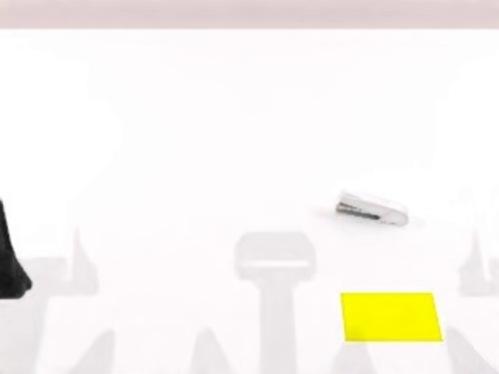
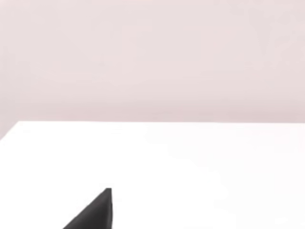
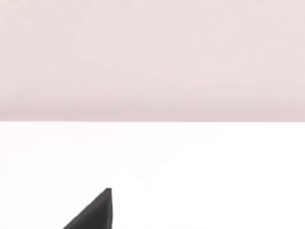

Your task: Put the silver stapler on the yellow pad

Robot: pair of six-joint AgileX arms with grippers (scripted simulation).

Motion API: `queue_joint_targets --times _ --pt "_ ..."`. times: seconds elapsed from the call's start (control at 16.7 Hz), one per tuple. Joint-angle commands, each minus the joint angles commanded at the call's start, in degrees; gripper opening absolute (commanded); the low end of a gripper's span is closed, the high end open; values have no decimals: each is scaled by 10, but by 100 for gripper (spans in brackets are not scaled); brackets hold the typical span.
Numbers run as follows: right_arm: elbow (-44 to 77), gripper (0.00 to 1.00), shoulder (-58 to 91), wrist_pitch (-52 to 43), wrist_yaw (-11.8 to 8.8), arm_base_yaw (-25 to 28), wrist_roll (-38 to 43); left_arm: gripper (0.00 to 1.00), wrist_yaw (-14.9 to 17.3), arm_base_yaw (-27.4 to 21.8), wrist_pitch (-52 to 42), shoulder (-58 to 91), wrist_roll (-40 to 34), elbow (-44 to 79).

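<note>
While the stapler (image 1: 373, 208) lies free on the table (image 1: 195, 140), nothing of the task is yet done. It rests on the right half of the top view, a little below the middle height, with its long axis running nearly left to right and dipping slightly toward the right end. A darker strip shows along its lower left edge. The pad (image 1: 391, 316) lies flat below it in that view, near the table's lower edge and apart from it; the two do not touch, and a strip of bare table lies between them.

Neither gripper shows in the top view. Only a dark part of the left arm (image 1: 11, 261) appears at the far left edge, well apart from the stapler. The right arm cannot be seen there at all. Each wrist view shows only bare table, the far wall and one dark fingertip: the left (image 2: 95, 212) and the right (image 3: 95, 212). Whether either pair of fingers is wide or narrow, I cannot tell.

Since stapler and pad both sit on the right side, I judge the right arm the nearer one for the pick. It would need to close across the stapler's short width, then carry it down to the pad.
</note>
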Motion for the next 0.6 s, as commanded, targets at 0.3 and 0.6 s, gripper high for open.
queue_joint_targets --times 0.3,0.6 --pt "35 100 34 -28 -1 11 -17 100 0 0 0 0 0 0" --pt "211 100 211 -151 -1 57 -92 100 0 0 0 0 0 0"
